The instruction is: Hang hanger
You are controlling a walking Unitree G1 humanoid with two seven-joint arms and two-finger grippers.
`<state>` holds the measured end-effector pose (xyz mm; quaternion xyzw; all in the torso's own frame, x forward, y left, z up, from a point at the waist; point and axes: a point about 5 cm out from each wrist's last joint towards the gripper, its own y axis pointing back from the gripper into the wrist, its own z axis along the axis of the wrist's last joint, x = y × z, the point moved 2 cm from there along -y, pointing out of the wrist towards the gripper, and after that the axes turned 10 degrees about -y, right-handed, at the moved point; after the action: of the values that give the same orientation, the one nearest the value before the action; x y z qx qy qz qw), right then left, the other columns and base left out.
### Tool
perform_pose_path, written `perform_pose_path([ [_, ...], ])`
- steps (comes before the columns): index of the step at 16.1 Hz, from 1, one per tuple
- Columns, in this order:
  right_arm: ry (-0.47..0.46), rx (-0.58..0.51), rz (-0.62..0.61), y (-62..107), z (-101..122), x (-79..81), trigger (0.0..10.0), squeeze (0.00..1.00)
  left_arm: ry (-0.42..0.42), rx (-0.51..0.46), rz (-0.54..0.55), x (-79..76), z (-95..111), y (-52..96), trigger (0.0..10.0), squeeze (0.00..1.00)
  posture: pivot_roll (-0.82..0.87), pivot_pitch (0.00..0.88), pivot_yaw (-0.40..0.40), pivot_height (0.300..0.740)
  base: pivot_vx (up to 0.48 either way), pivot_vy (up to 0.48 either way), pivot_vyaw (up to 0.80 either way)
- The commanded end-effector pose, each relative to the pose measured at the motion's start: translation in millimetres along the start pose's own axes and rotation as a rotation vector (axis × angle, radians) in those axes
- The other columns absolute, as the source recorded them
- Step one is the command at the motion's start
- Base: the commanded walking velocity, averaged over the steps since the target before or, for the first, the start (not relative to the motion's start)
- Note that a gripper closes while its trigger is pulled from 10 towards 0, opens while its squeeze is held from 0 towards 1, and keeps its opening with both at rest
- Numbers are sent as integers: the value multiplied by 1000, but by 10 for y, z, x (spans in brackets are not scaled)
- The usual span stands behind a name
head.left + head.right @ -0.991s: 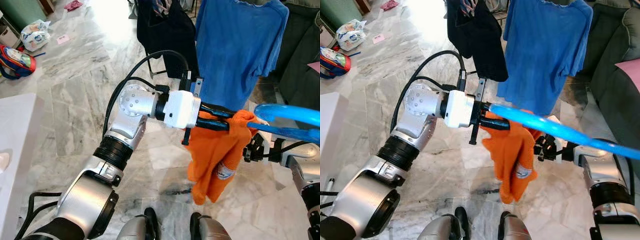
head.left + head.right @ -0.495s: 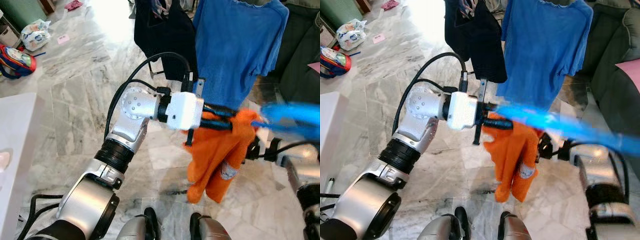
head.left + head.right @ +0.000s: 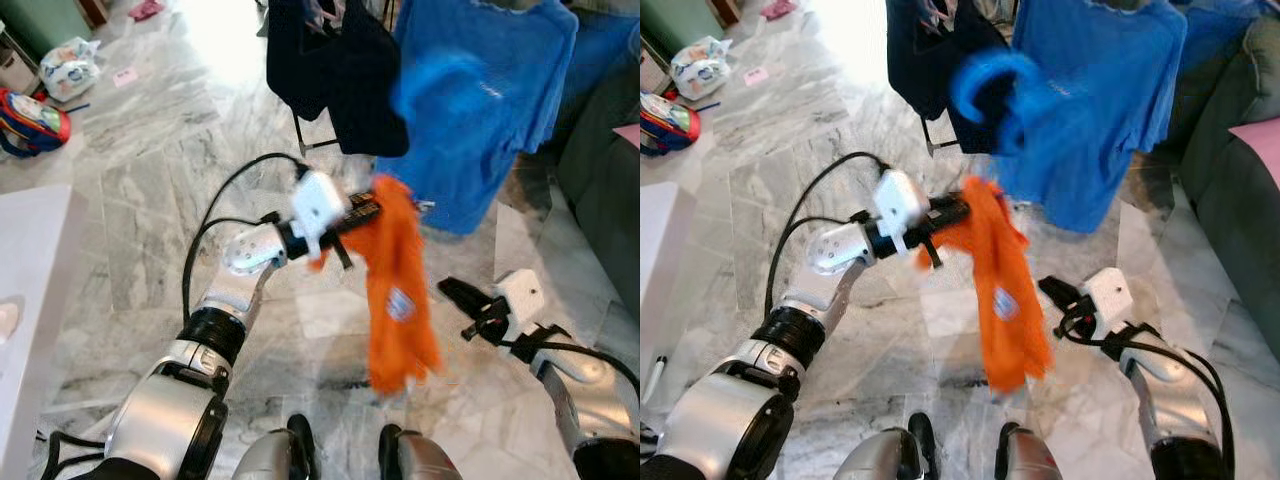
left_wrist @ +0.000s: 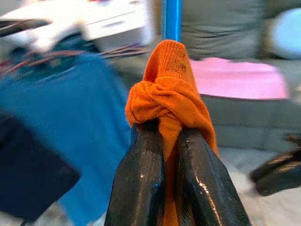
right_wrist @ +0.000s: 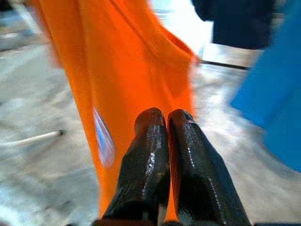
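two hands are ours in this scene: our left hand (image 3: 365, 212), raised at the centre of the head views, pinches the bunched top of an orange garment (image 3: 397, 290) between its black fingers (image 4: 141, 179), and the cloth hangs down from there toward the marble floor (image 3: 150, 190). in the left wrist view a blue hanger (image 4: 170, 19) stands as a straight bar just behind the orange bundle; in the right eye view its blurred blue hook shows at upper centre, above the garment. our right hand (image 3: 455, 293) sits low at the right of the frame, apart from the cloth, its two fingers (image 5: 150, 155) pressed together on nothing, with the orange fabric hanging beyond them. a blue shirt (image 3: 490, 90) and a dark garment (image 3: 330, 60) hang at the top of the frame. a white table (image 3: 30, 270) edges the left side.
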<state>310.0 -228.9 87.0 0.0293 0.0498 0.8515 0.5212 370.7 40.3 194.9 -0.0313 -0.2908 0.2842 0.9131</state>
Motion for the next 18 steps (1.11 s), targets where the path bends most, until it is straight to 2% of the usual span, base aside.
perform_pose_path([
  [1,28,16,-67,34,-80,3,10000,1000,15,56,72,44,-120,91,10000,0,-75,227,104,740,0,0,0],
  [2,59,22,-113,49,-103,-14,10000,1000,17,85,75,-4,-191,132,10000,0,-93,224,103,740,0,0,0],
  [3,43,8,-199,23,-102,-34,10000,1000,26,144,62,-80,-323,224,10000,0,-114,218,99,740,0,0,0],
  [4,75,-1,-264,25,-111,-22,10000,1000,13,246,20,-250,-517,342,10000,0,-132,205,96,740,0,0,0],
  [5,61,-4,-283,19,-130,0,10000,1000,4,294,14,-322,-600,392,10000,0,-143,198,92,740,0,0,0],
  [6,42,-9,-300,-27,-177,124,10000,1000,-13,453,-35,-530,-843,550,10000,0,-181,183,88,740,0,0,0],
  [7,61,5,-292,-47,-230,225,10000,1000,9,553,-40,-670,-990,657,10000,0,-205,183,92,740,0,0,0],
  [8,68,9,-294,-46,-254,261,10000,1000,47,599,-27,-731,-1056,711,10000,0,-217,180,96,740,0,0,0],
  [10,69,26,-291,-4,-341,413,10000,1000,113,748,-35,-944,-1243,912,10000,0,-257,189,106,740,0,0,0],
  [11,69,41,-315,41,-390,449,10000,1000,86,809,-86,-1025,-1298,977,10000,0,-265,189,108,740,0,0,0],
  [12,67,46,-320,51,-406,455,10000,1000,65,807,-104,-1031,-1295,975,10000,0,-264,189,109,740,0,0,0],
  [18,67,46,-320,51,-406,455,10000,1000,65,807,-104,-1031,-1295,975,10000,0,-264,189,109,740,0,0,0],
])
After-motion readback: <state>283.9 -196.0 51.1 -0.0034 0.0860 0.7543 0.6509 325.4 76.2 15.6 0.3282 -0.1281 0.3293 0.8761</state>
